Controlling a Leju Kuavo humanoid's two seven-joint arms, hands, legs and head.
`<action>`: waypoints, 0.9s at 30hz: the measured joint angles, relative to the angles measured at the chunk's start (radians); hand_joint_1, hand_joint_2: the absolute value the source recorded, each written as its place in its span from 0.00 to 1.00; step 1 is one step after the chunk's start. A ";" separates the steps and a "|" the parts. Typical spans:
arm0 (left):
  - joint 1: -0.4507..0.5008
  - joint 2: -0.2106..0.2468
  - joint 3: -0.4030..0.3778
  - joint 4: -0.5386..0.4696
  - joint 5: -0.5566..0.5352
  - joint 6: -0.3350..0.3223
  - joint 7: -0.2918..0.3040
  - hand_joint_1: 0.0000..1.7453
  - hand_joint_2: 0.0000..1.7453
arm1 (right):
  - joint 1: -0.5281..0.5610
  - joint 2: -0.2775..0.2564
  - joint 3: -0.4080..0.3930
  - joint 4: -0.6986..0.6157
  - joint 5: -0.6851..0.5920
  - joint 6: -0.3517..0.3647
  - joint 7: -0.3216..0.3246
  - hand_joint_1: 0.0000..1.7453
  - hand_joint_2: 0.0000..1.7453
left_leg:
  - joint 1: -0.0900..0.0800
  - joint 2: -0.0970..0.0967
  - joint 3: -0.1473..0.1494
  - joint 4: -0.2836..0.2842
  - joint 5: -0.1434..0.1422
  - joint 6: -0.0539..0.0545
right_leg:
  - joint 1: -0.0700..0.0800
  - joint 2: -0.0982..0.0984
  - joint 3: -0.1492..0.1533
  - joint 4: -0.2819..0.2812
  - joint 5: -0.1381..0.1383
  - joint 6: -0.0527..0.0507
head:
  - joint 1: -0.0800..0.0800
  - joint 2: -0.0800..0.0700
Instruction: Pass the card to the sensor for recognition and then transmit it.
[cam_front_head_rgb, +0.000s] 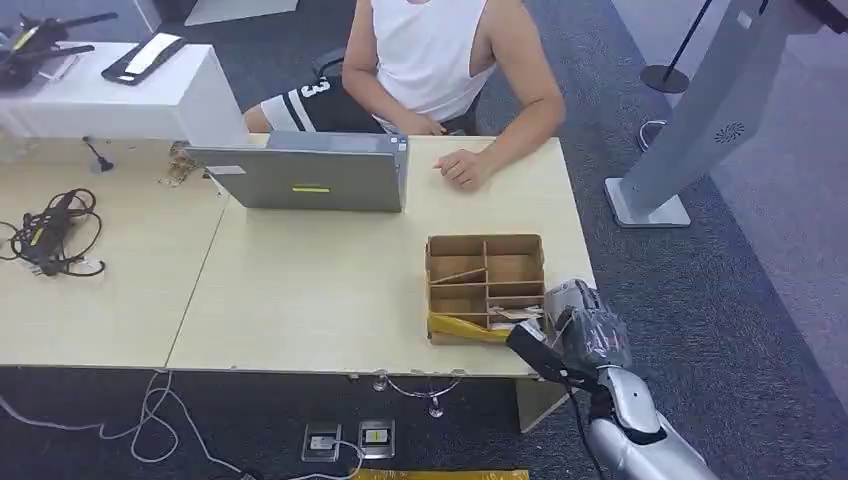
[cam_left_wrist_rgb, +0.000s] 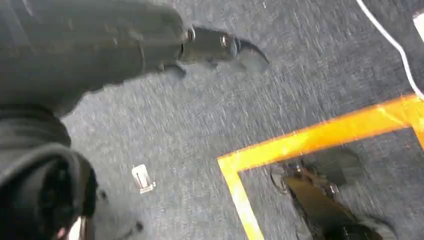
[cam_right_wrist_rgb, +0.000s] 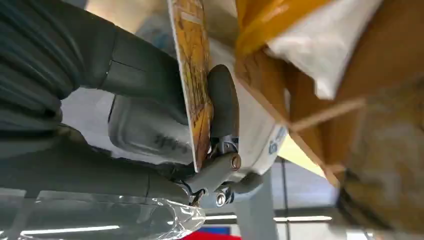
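Note:
A divided cardboard box (cam_front_head_rgb: 484, 241) stands near the table's front right edge, with yellow tape on its near side. My right hand (cam_front_head_rgb: 583, 330) is at the box's near right corner. In the right wrist view the thumb and a finger (cam_right_wrist_rgb: 222, 100) pinch an orange patterned card (cam_right_wrist_rgb: 192, 75) held edge-on beside the box wall (cam_right_wrist_rgb: 380, 60). The white sensor stands against the box behind it. My left hand (cam_left_wrist_rgb: 100, 45) hangs over the grey carpet, holding nothing, its fingers apart.
A person sits behind the table with one hand (cam_front_head_rgb: 462, 168) resting on it, next to a grey laptop (cam_front_head_rgb: 310, 178). Black cables (cam_front_head_rgb: 50, 235) lie at the far left. A grey kiosk stand (cam_front_head_rgb: 700, 120) stands on the floor to the right. Orange tape (cam_left_wrist_rgb: 320, 135) marks the carpet.

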 joint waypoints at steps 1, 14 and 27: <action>0.003 0.001 0.000 0.000 0.004 0.000 0.000 0.00 0.00 | -0.001 0.003 0.003 0.005 0.000 0.000 -0.005 1.00 1.00 | 0.000 0.000 0.000 0.000 0.000 0.000 | 0.000 0.000 -0.001 0.000 0.000 0.000 | -0.001 0.000; 0.003 0.005 -0.001 0.004 0.084 0.000 -0.021 0.00 0.00 | -0.055 0.039 0.018 0.048 0.068 -0.049 0.012 1.00 1.00 | 0.000 0.001 -0.001 0.000 0.000 0.000 | 0.000 0.001 -0.001 0.000 0.000 0.000 | 0.000 0.000; -0.032 0.002 -0.004 0.017 0.118 0.000 -0.073 0.00 0.00 | -0.186 0.023 0.012 -0.218 0.210 0.060 0.110 1.00 1.00 | 0.000 0.002 -0.001 0.000 0.001 0.000 | 0.000 0.002 -0.002 0.000 0.001 0.000 | 0.000 0.000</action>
